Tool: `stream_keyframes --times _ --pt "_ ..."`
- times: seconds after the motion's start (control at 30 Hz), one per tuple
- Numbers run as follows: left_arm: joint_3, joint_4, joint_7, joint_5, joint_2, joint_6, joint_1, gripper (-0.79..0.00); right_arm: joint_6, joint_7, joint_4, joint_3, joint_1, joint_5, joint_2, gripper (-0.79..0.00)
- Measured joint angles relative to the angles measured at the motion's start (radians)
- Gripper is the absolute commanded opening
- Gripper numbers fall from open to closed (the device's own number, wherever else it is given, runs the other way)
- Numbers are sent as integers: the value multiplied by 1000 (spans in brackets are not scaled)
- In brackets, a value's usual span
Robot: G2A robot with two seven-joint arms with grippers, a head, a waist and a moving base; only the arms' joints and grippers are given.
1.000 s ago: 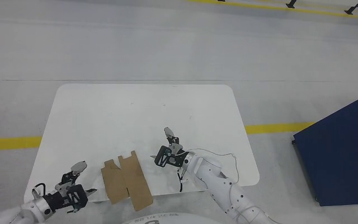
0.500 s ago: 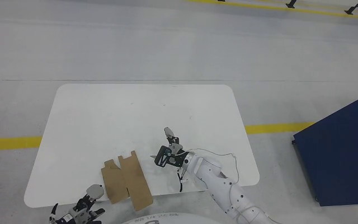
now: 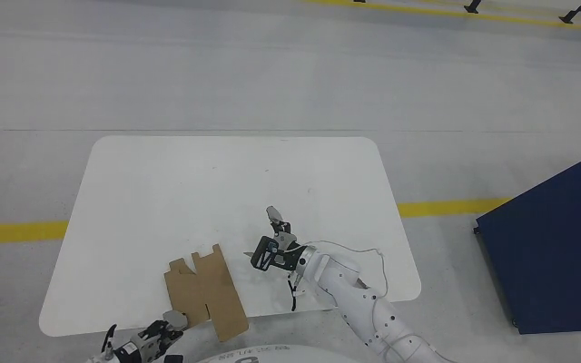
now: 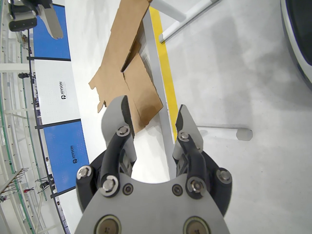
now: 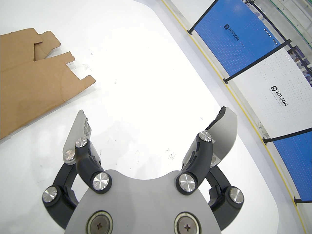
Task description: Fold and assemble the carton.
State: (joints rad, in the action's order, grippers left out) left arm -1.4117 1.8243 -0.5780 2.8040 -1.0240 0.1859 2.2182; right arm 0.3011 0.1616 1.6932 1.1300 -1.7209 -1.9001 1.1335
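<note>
Flat cardboard carton lies unfolded on the white table at its near edge, with one corner hanging past the edge. The left gripper is just off that near edge beside the carton's corner. Its fingers are apart and hold nothing; contact with the cardboard can't be told. The right gripper hovers over the table just beside the carton, spread wide, empty, not touching it.
</note>
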Motion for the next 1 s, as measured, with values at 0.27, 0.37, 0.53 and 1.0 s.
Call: stream_keyframes --times 0.27,0.37,0.53,1.0 --pt "25 -29 -11 -15 6 16 -39 -536 0 0 0 0 0 0 0 0" --pt "29 -28 -17 -16 9 8 -37 -640 0 0 0 0 0 0 0 0" --pt "30 -18 -31 -14 16 -8 -22 -785 0 0 0 0 0 0 0 0" --pt "-50 56 3 -164 29 -175 63 -785 0 0 0 0 0 0 0 0"
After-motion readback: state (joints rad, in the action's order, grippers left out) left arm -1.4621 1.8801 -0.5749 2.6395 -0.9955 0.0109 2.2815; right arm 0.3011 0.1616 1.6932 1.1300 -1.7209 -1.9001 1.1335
